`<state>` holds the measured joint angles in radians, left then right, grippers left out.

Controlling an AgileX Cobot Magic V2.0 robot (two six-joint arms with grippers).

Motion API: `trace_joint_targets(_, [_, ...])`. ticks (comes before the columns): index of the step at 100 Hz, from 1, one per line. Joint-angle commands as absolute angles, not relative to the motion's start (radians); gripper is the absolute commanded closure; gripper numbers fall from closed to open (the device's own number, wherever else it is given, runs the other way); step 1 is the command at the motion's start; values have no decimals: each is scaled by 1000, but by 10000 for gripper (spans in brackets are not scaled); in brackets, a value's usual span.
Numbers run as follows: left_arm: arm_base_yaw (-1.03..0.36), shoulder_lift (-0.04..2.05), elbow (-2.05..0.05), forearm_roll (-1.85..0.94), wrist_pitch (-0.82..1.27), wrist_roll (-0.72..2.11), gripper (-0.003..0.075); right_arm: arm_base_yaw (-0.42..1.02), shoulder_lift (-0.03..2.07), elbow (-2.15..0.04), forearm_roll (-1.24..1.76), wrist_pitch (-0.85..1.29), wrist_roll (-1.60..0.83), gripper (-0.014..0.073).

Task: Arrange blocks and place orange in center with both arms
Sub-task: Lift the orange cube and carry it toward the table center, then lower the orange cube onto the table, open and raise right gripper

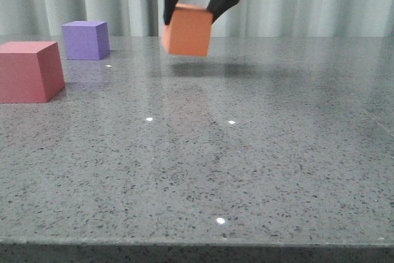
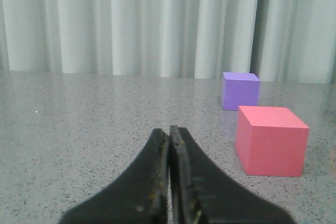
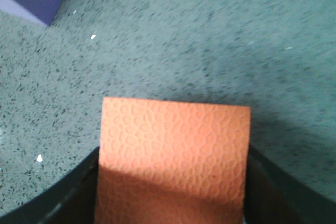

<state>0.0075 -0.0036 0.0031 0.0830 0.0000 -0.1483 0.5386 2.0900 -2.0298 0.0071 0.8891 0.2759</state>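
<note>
Pale pleated curtains hang behind a grey speckled counter (image 1: 258,152) that fills most of the front view. At the upper middle of that frame the right pincer (image 1: 192,5) is clamped on the orange cube (image 1: 188,31), its dark fingers pressing the cube's two sides, and the cube hangs tilted and clear of the surface with its shadow lying just behind and below it. The right wrist view shows the same hold: the orange face (image 3: 173,156) fills the lower middle, black fingers hugging it at either edge. The red-pink cube (image 1: 29,71) sits at the left edge of the front view, and the purple cube (image 1: 85,40) stands just behind it toward the upper left, near but not touching. The left pincer (image 2: 169,182) is closed on nothing, its tips pressed together low in the left wrist view, with both resting cubes at the right of that frame. The step in hand looks like lowering the orange cube to a spot right of the other two. To do it well, the cube should be levelled before lowering, brought down squarely so it lands flat, and released only once it rests; the space to the right of red-pink and purple is open, so the left arm needs to shift neither aside first.
</note>
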Motion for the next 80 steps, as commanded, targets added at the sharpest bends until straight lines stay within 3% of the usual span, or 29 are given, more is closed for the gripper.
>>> trace_joint_targets(1, [8,-41,45,81,-82,-148,741,549,2047,-2072,-14,851,287,193])
trace_joint_targets(13, [8,-41,45,81,-82,-148,741,552,2055,-2072,0,856,287,124])
trace_joint_targets(30, [8,-41,45,81,-82,-148,741,552,2055,-2072,0,852,287,-74])
trace_joint_targets(80, [8,-41,45,81,-82,-148,741,500,1963,-2150,0,945,196,-52])
